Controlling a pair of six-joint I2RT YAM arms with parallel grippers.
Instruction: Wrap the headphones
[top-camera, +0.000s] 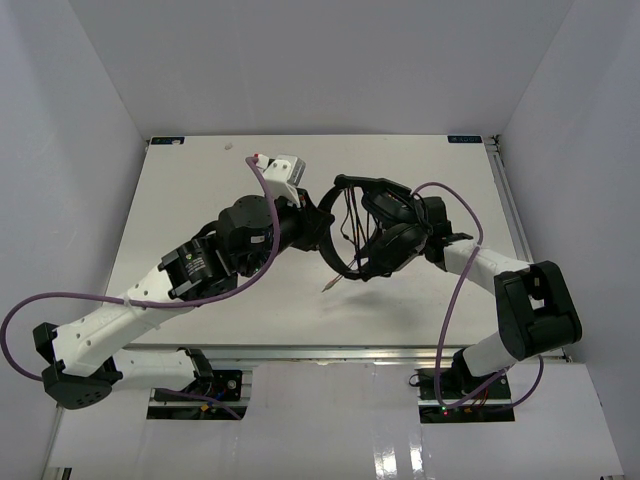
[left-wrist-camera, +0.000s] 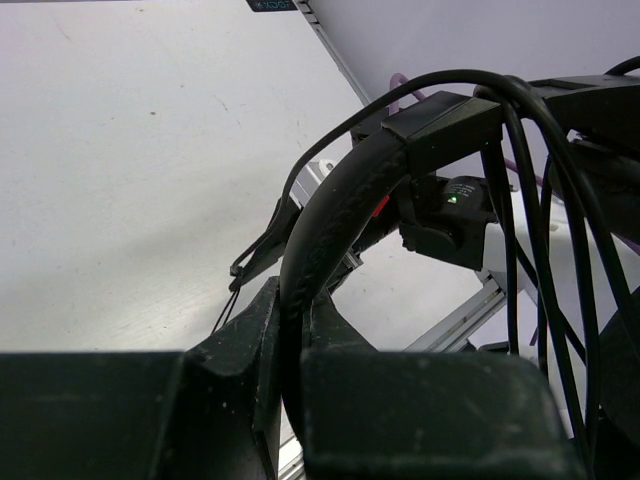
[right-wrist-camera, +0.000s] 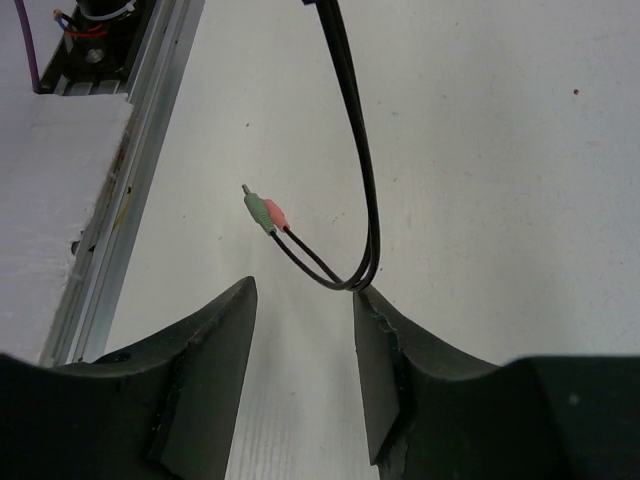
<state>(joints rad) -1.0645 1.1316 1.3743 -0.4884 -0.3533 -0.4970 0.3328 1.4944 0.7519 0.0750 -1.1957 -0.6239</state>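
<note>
The black headphones (top-camera: 375, 215) are held up above the table's middle. My left gripper (top-camera: 322, 222) is shut on the thin headband (left-wrist-camera: 340, 210), which runs up between its jaws (left-wrist-camera: 290, 310). Several strands of the thin black cable (left-wrist-camera: 545, 200) are looped across the headband. The ear cups (top-camera: 398, 240) hang on the right. My right gripper (top-camera: 378, 260) sits close under them, open and empty (right-wrist-camera: 305, 300). A loop of the cable (right-wrist-camera: 362, 160) hangs just beyond its right fingertip (right-wrist-camera: 372, 300). The cable ends in green and pink plugs (right-wrist-camera: 262, 210), which show above the table (top-camera: 330, 285).
The white table (top-camera: 200, 200) is walled in by white panels. An aluminium rail (right-wrist-camera: 140, 150) runs along its near edge by the right arm's base. Purple robot cables (top-camera: 455, 290) arc beside both arms. A small black label (top-camera: 465, 139) sits at the far right corner.
</note>
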